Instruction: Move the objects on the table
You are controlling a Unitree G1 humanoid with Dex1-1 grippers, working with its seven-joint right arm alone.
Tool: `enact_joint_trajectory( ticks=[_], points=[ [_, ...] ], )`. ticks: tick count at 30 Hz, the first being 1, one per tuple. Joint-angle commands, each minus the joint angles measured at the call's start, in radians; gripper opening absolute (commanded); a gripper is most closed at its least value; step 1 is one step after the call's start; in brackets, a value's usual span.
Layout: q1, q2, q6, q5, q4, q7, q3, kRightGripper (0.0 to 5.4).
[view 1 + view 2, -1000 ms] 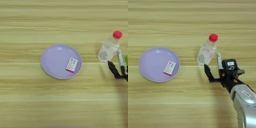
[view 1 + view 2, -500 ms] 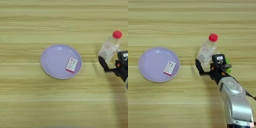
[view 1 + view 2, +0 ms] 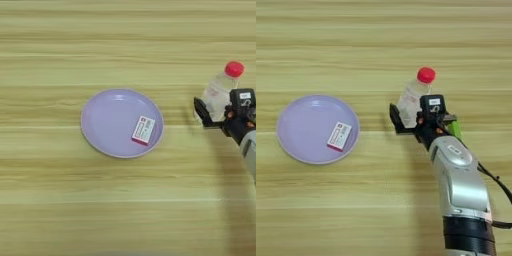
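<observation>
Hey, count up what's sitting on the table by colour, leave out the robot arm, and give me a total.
Purple: 1, the plate
White and pink: 1, the small card on the plate
Clear with red cap: 1, the bottle
Green: 1, the small bar beside the gripper
White: 1, the marker pen behind the gripper
Total: 5

Bare table (image 3: 381, 210) is lying open all around the plate (image 3: 298, 150), which is carrying a small card (image 3: 339, 136). On the right, the bottle (image 3: 413, 97) is blocking the way beside the green bar (image 3: 455, 128); the arm (image 3: 458, 180) is filling the lower right.
</observation>
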Motion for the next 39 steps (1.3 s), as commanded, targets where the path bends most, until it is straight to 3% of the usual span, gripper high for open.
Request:
enact_joint_trajectory(
  ticks=[1,8,19,23,29,39],
  points=[
    [-0.106,-0.025,-0.067,-0.008,0.029,-0.010,-0.004,5.39],
    [-0.163,-0.014,-0.131,-0.001,0.130,-0.018,-0.013,5.39],
    [-0.193,0.044,-0.258,0.004,0.204,-0.048,-0.005,4.06],
    [-0.186,0.086,-0.260,0.012,0.203,-0.064,0.007,3.58],
    [-0.176,0.161,-0.215,0.038,0.157,-0.070,0.046,3.29],
    [-0.195,0.181,-0.207,0.030,0.181,-0.066,0.074,3.23]
  ],
)
